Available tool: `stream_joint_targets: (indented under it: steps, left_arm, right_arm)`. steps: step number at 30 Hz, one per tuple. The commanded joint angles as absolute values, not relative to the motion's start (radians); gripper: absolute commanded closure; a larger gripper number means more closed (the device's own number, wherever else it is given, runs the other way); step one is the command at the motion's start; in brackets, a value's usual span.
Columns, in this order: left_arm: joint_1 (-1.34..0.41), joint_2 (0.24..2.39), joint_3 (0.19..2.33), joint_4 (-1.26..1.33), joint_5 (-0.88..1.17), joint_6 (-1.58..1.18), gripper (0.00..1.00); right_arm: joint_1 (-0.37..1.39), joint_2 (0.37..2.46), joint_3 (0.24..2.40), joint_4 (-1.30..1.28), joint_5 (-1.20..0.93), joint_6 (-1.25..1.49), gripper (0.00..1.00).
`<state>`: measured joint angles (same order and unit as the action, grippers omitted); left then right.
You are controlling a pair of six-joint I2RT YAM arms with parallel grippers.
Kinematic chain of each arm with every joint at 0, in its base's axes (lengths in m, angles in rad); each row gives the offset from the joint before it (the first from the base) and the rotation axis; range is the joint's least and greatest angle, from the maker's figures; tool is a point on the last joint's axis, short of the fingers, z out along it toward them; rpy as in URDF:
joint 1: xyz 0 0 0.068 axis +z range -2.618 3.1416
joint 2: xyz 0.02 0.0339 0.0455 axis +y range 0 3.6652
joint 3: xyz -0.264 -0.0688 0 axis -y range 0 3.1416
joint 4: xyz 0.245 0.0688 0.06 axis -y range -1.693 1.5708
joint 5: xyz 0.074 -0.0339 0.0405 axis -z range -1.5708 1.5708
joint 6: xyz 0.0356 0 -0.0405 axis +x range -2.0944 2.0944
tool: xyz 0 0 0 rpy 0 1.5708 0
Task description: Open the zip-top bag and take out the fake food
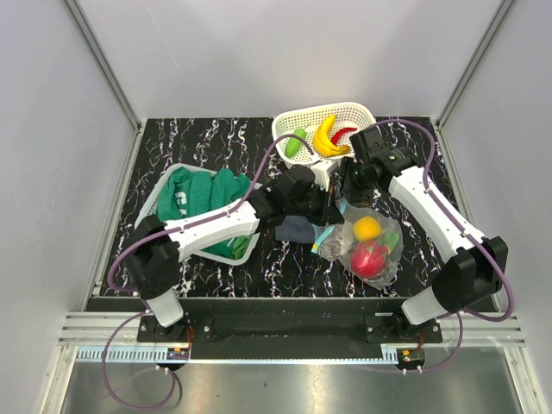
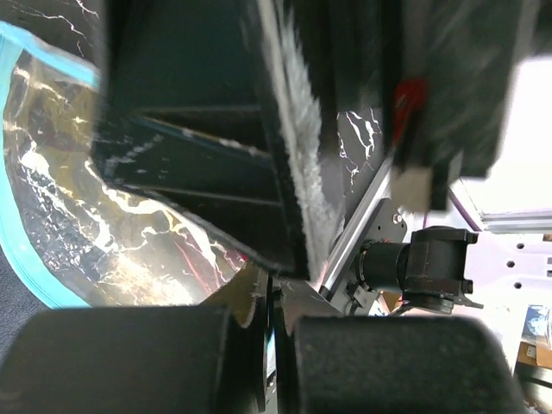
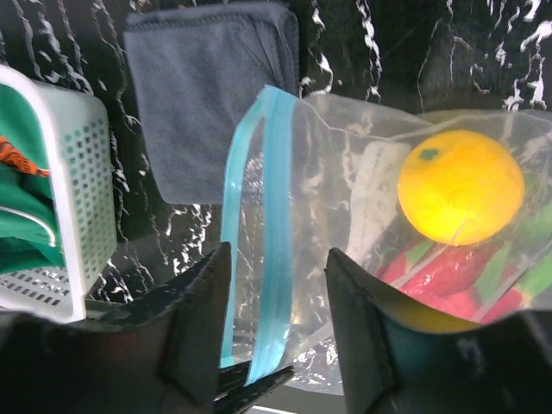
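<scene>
The clear zip-top bag (image 1: 369,248) lies at the table's centre right with its teal zip strip (image 3: 259,259) parted. Inside it are a yellow-orange round fruit (image 3: 460,185), a red fruit (image 3: 448,280) and a green piece (image 1: 391,240). My left gripper (image 1: 326,214) is shut on one edge of the teal strip, and a sliver of teal shows between its jaws (image 2: 274,302). My right gripper (image 3: 276,259) is open just above the bag's mouth, with the strip between its fingers. A banana (image 1: 325,135), a green vegetable (image 1: 296,143) and a red chili (image 1: 344,133) lie in the white basket (image 1: 362,112) at the back.
A dark blue folded cloth (image 3: 207,95) lies left of the bag's mouth. A white basket (image 1: 164,185) holding green clothing (image 1: 203,197) stands at the left, and its corner (image 3: 60,198) shows in the right wrist view. Grey walls enclose the table.
</scene>
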<state>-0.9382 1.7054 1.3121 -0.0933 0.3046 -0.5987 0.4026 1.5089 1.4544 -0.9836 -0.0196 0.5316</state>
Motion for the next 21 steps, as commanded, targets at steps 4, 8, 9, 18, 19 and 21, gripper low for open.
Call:
stream_joint_targets:
  steps: [4, 8, 9, 18, 19, 21]
  left_arm:
    - [-0.942, 1.686, 1.373, -0.100, 0.268, -0.563, 1.00]
    - [-0.942, 1.677, 1.373, -0.113, 0.268, -0.555, 1.00]
    - [-0.942, 1.669, 1.367, -0.117, 0.267, -0.554, 1.00]
    - [-0.841, 1.531, 1.255, -0.034, 0.365, -0.631, 0.49]
    - [-0.839, 1.525, 1.275, -0.049, 0.364, -0.611, 0.52]
    - [-0.836, 1.523, 1.292, -0.086, 0.354, -0.604, 0.61]
  right_arm:
    - [0.411, 1.476, 1.385, -0.959, -0.014, 0.523, 0.62]
    - [0.413, 1.454, 1.390, -0.966, -0.006, 0.512, 0.90]
    - [0.413, 1.451, 1.399, -0.966, -0.006, 0.509, 0.94]
    - [0.420, 1.428, 1.439, -0.885, -0.265, 0.509, 1.00]
    - [0.422, 1.422, 1.439, -0.879, -0.278, 0.528, 1.00]
    - [0.420, 1.398, 1.443, -0.867, -0.291, 0.541, 1.00]
